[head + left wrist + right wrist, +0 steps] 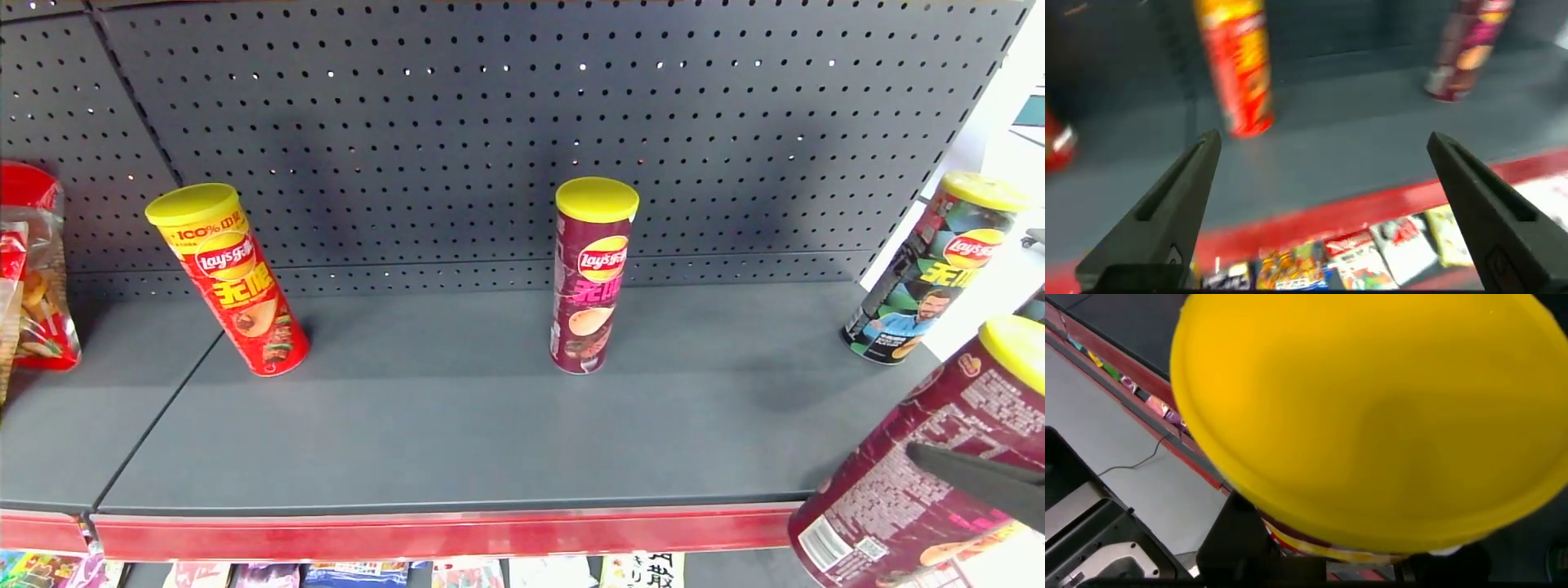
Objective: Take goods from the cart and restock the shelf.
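Shelf (457,425) of grey metal lies ahead; off its front right corner hangs a tilted maroon chip can (890,498) with a yellow lid, clamped in my right fingers (980,478); my left fingers (1176,204) gape apart, holding nothing.

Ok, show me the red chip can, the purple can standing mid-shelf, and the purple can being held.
red chip can (237,286), head view, label at mid-body.
standing purple can (589,286), head view, label at mid-body.
held purple can (878,490), head view, printed side wall.
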